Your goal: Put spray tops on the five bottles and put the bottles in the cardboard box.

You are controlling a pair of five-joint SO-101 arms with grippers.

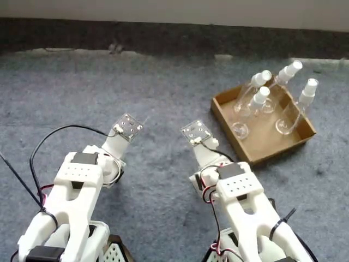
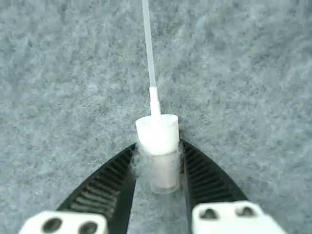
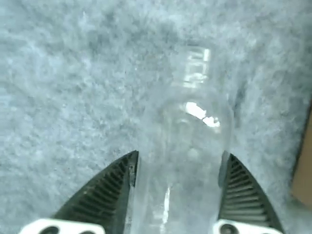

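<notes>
Beside the cardboard box, left gripper clamps a spray top, open right gripper straddles the uncapped fifth bottle; next move, probably, aligns top with bottle opening.

The cardboard box lay on the table, right of both arms, with four bottles inside. A spray top sat between the left gripper's jaws. A fifth bottle sat between the right gripper's jaws, near the box.
</notes>
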